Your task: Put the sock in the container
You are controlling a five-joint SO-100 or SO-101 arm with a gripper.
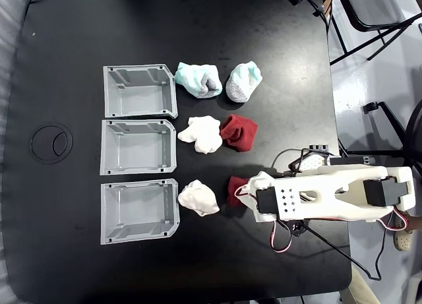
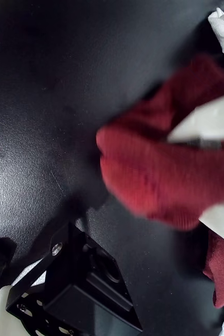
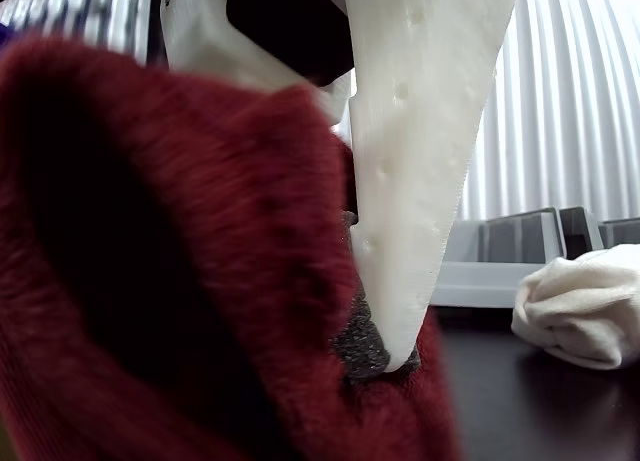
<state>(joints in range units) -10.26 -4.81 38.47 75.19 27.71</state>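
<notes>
The gripper (image 2: 209, 176) is closed on the sock (image 2: 159, 178): in the wrist view the two white fingers (image 2: 211, 121) bracket the red fabric from 1 and 4 o'clock, and in the other view one fingertip (image 3: 400, 311) presses into the knit. The blur leaves it unclear whether the bundle is lifted or resting on the table (image 1: 66, 251).

In the fixed view the sock (image 1: 235, 188) sits at the arm's 9 o'clock end, mostly covered by the gripper (image 1: 245, 192). A white sock (image 1: 198, 197) lies just beside it at 9 o'clock, and the nearest tray (image 1: 109, 212) lies beyond that, same direction. A second red sock (image 1: 240, 131) lies at 12 o'clock.

Handling judgement: the sock is light, soft and compressible, not fragile. Fabric will sag and trail below the fingers. Grip through the thick middle of the bundle; a hold on a loose edge may unroll it or snag the white sock in transit.
</notes>
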